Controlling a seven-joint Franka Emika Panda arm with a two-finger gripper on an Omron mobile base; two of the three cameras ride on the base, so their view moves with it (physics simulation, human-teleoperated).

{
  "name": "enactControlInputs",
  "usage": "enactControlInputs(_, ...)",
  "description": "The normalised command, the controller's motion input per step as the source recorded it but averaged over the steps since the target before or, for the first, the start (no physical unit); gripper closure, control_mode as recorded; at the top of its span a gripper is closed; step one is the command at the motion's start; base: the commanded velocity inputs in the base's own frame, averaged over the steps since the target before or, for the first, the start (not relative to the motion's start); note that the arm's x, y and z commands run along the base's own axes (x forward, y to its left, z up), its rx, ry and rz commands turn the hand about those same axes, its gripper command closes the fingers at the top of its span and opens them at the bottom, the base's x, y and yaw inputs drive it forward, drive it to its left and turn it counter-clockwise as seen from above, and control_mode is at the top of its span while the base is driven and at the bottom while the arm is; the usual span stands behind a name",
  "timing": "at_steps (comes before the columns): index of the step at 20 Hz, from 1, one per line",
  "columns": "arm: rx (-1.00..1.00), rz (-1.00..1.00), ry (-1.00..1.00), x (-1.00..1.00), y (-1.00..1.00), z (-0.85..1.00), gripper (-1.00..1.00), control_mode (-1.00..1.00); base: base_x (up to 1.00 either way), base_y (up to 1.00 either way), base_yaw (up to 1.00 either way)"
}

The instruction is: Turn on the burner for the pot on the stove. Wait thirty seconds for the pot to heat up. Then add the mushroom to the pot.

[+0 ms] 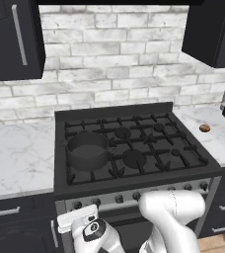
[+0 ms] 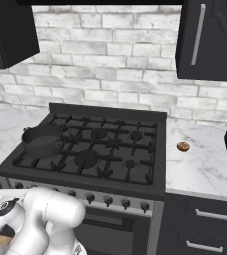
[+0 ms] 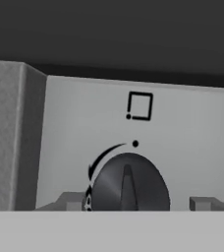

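One knob (image 3: 128, 183) sits dead ahead of our end effector (image 3: 133, 204), its ridge upright under the off dot, with a fingertip (image 3: 67, 201) either side, spread wide and not yet touching. We should close squarely on that ridge before turning (a skewed grip would likely slip). Above, the pot (image 1: 87, 150) rests on the front-left burner of the stove (image 1: 134, 183), no flame visible. Well apart, the mushroom (image 1: 205, 128) lies on the right-hand counter (image 1: 218, 143).

No readable words; the stove's (image 3: 84, 128) front strip bears a square burner-position symbol (image 3: 139, 106), seemingly lower-left dotted.
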Motion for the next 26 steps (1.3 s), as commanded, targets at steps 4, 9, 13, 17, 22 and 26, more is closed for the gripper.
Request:
enactControlInputs(4,0.00,0.00,-0.04,0.12,0.49,-0.08,1.00,-1.00,0.00,0.00,0.00)
enactControlInputs(9,-0.17,0.15,0.00,0.18,0.63,0.00,1.00,-1.00,0.00,0.00,0.00)
enactControlInputs(13,-0.22,0.45,0.00,0.03,0.48,0.00,1.00,-1.00,0.00,0.00,0.00)
enactControlInputs(17,-0.13,0.53,0.04,0.33,0.23,0.00,1.00,-1.00,0.00,0.00,0.00)
enactControlInputs(22,-0.14,0.60,0.09,0.27,0.24,0.00,1.00,-1.00,0.00,0.00,0.00)
enactControlInputs(26,-0.22,0.68,0.08,0.10,0.44,0.00,1.00,-1.00,0.00,0.00,0.00)
